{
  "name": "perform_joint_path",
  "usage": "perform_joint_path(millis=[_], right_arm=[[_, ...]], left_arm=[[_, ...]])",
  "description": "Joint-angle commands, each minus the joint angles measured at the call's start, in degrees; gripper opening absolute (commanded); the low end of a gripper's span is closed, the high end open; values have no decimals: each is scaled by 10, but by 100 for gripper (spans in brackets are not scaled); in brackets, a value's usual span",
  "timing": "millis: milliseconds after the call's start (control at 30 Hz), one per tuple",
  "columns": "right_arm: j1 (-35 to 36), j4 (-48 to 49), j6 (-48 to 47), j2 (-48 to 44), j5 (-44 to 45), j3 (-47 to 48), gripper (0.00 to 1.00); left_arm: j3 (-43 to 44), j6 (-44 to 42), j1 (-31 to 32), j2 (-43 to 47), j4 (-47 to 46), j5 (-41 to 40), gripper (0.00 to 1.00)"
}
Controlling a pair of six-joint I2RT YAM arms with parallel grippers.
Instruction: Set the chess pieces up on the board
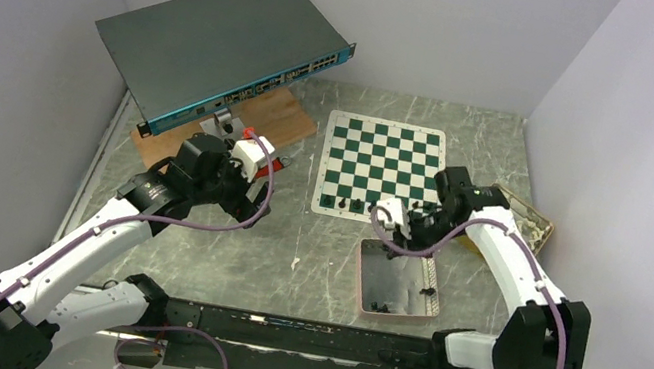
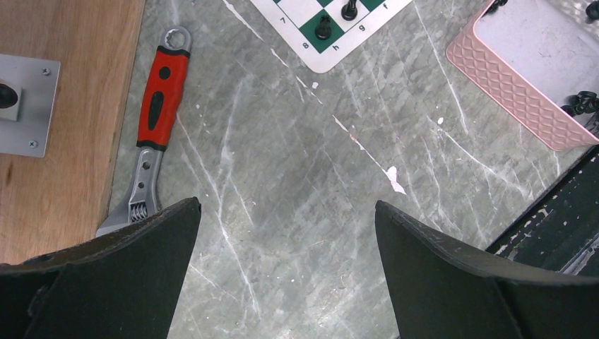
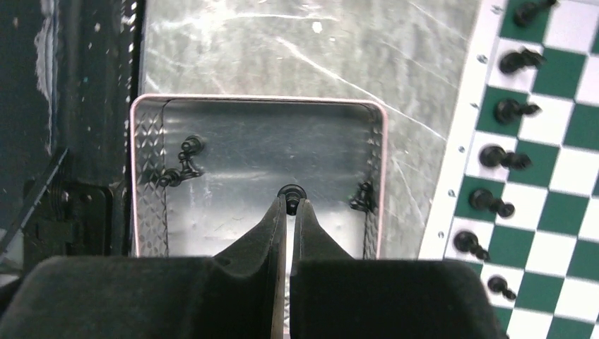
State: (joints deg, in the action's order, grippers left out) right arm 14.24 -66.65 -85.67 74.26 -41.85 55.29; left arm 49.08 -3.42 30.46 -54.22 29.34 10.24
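Lab test cell, prob. robotics: bare white walls (image 1: 14, 38) boxing a grey counter (image 1: 313, 243), w/ network switch (image 1: 217, 38), wrench (image 2: 159, 106) & black rail (image 1: 306, 338).

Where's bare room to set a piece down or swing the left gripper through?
Free: table between wrench, board corner and tray; board's far ranks too. Crowded: its near rank of chess pieces, and the tray, above which the right gripper pinches one.

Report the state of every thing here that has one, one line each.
Left hand, open, holding nothing.
Right hand, shut on a chess piece above the tray.
Tray, holds a few loose pieces.
Board, flat, a row of pieces standing along one edge.
Wrench, lying flat, untouched.
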Motion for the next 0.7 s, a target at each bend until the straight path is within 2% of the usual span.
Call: perform_joint_path(millis=[0, 167, 367, 667], right_arm=[[-15, 43, 195, 30, 19, 64, 0], [-38, 112, 299, 81, 49, 112, 0], [-40, 233, 410, 131, 140, 124, 0], [-42, 334, 475, 206, 213, 140, 0]], left_arm=[[2, -6, -2, 10, -22, 8, 99], [3, -6, -2, 14, -22, 9, 99], [2, -6, -3, 17, -22, 8, 99], [2, -6, -3, 20, -22, 9, 99]])
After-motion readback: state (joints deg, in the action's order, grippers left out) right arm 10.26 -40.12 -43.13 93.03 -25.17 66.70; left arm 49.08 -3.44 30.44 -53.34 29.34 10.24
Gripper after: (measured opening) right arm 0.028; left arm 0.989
